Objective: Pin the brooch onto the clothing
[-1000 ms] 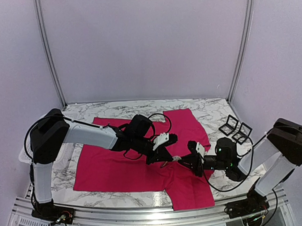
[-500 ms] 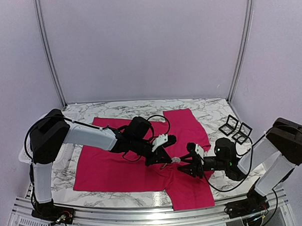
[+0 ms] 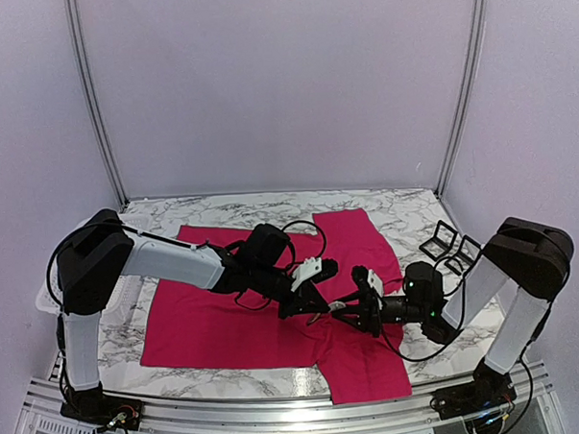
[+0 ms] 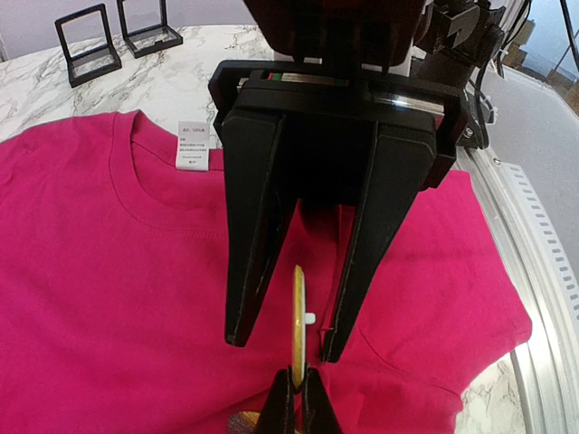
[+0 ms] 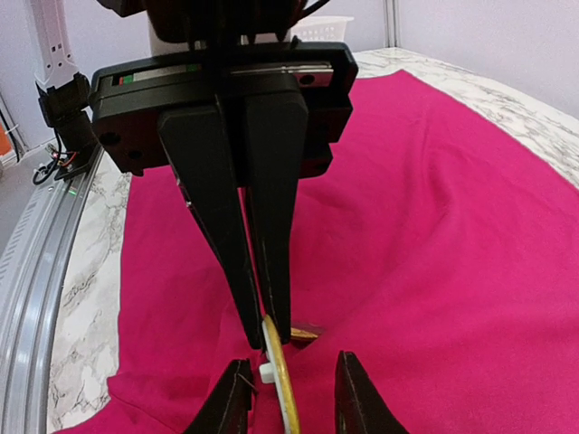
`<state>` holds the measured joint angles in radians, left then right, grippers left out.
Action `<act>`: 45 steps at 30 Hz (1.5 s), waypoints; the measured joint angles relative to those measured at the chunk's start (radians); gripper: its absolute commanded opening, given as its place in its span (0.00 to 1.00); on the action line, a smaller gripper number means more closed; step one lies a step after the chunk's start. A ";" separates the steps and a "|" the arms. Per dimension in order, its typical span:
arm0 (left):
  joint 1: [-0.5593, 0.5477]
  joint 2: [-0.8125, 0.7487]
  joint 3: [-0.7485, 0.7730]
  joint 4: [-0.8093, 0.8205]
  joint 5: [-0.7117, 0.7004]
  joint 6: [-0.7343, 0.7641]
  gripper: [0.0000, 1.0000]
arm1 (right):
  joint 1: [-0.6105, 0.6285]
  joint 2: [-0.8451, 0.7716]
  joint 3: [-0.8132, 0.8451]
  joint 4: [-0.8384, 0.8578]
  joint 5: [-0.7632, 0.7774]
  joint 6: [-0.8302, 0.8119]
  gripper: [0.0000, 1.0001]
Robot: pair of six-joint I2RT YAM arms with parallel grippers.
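Between the matt black plastic fingers (image 4: pixel 258 226), the brooch (image 4: pixel 298 316) gleams like polished gold metal; under them the shirt (image 4: pixel 109 298) is soft matt cloth on a smooth marbled table (image 4: pixel 181 86).

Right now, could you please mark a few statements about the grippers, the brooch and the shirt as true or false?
1. The left gripper is shut on the brooch. True.
2. The right gripper is clamped shut. False: its jaws stand open, one on each side of the brooch.
3. The shirt is folded into a stack. False: it lies spread out on the table.
4. Two black frames stand on the table, off the shirt. True.
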<state>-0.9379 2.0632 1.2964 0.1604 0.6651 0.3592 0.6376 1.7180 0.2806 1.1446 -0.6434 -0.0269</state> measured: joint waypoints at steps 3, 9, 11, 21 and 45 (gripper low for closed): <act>0.000 -0.003 0.000 0.000 0.000 0.000 0.00 | 0.000 0.007 0.002 0.010 -0.003 0.006 0.30; 0.000 -0.003 0.000 0.000 0.000 0.001 0.00 | -0.001 0.013 0.002 0.013 -0.006 0.011 0.38; 0.000 -0.003 0.000 0.000 0.000 0.001 0.00 | -0.002 0.013 0.002 0.013 -0.007 0.011 0.38; 0.000 -0.003 0.000 0.000 0.000 0.005 0.00 | -0.003 0.013 0.001 0.010 -0.018 0.003 0.41; 0.000 -0.004 0.000 0.001 -0.010 0.008 0.00 | -0.008 0.016 0.026 -0.022 -0.020 0.071 0.11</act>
<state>-0.9379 2.0594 1.2964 0.1612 0.6548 0.3668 0.6292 1.7344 0.3061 1.1229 -0.6636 0.0437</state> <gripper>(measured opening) 0.007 0.117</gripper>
